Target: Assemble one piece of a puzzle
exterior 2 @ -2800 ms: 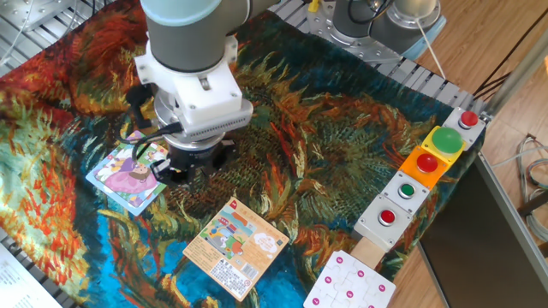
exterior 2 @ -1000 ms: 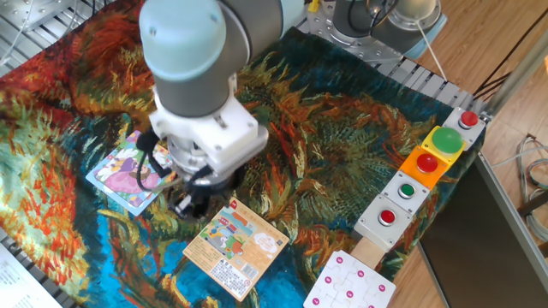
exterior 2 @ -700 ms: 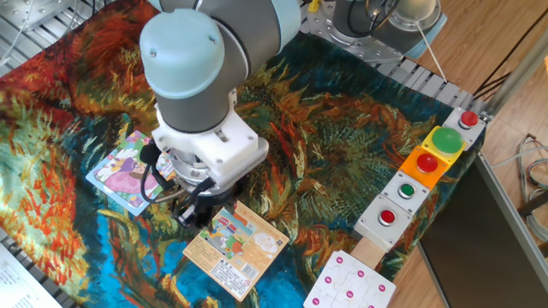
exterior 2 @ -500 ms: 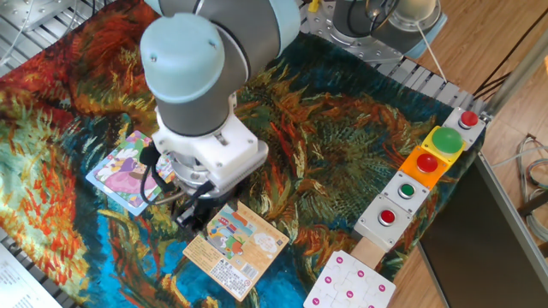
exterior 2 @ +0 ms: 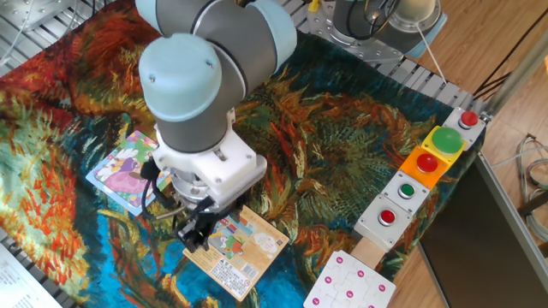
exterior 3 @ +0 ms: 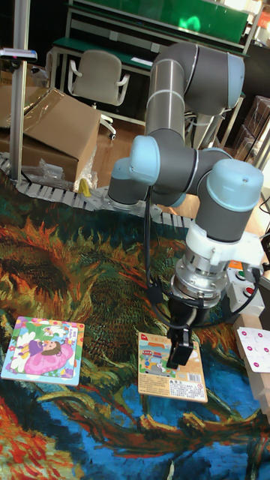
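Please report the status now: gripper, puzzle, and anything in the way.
Gripper low over the orange card, open or shut unclear. Puzzle flat on the cloth, apart from the arm. Loose piece not visible.

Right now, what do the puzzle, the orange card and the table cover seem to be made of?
Puzzle: likely cardboard, flat with a printed picture. Orange card: probably printed card or thin cardboard, lying flat with straight edges. Table cover: seemingly cloth, soft folds under a painted-looking print.

Square pastel puzzle [exterior 3: 42,349] flat on patterned cloth, piece not discernible
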Robot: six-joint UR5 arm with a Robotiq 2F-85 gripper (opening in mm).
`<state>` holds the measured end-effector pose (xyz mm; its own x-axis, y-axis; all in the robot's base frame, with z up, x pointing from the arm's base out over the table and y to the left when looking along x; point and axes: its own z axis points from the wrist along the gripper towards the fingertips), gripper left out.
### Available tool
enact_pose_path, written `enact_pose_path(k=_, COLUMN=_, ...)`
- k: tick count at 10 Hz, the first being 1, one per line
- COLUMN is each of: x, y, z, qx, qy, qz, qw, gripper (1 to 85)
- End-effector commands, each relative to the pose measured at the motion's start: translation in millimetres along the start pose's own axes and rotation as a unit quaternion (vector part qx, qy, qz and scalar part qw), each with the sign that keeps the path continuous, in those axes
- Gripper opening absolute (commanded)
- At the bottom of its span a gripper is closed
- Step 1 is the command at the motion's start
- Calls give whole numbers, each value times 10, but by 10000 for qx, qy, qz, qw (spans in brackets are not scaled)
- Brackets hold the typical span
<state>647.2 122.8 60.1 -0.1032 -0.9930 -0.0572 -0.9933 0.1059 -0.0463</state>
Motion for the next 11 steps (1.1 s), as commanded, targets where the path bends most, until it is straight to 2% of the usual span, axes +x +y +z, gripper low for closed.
enact_pose_path(k=1, x=28, y=-33, z=23, qx=11, qy=74, qz=-65, qw=10000, gripper=657)
enact_pose_path(k=4, x=-80, y=-27, z=234, qx=109, qy=133, qz=-32, qw=9998, gripper=657)
enact_pose_path(k=5, x=-90, y=-13, z=244, qx=101, qy=135, qz=-109, qw=9998, gripper=657)
enact_pose_path(k=7, x=-161, y=35, z=246, qx=11, qy=-2, qz=-176, qw=9998, gripper=657)
enact_pose_path(k=8, x=-141, y=33, z=246, qx=14, qy=37, qz=-240, qw=9997, gripper=653)
enact_pose_path(k=10, x=-180, y=41, z=246, qx=0, qy=-39, qz=-190, qw=9998, gripper=647)
enact_pose_path(k=11, x=-226, y=59, z=298, qx=-44, qy=-97, qz=-141, qw=9998, gripper=643)
